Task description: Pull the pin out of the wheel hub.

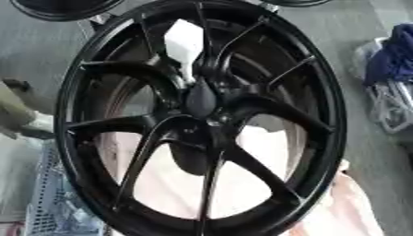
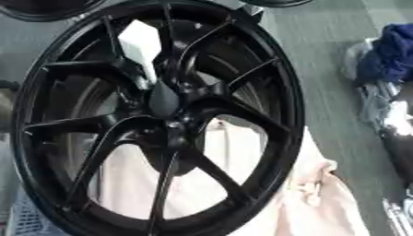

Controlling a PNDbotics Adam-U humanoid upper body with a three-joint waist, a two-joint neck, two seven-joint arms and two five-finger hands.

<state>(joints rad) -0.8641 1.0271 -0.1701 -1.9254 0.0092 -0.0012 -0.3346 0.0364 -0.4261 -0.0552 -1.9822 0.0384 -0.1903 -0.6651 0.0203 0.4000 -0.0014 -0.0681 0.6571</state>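
While no robot hand shows, the wheel hub (image 1: 202,99) seems capped; only the right eye view shows metal parts (image 2: 395,124).

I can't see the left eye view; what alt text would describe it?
A large black spoked wheel fills the frame, seen from above, its dark hub at the centre. Pale pinkish cloth shows through the lower spokes, with blue fabric at the right edge. No robot hand is visible.

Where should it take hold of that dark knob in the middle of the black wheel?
Take the dark knob by its rounded sides, fingers coming straight at the wheel face-on. It seems to stand out from the centre, and spokes crowd round it, so a sideways approach looks blocked.
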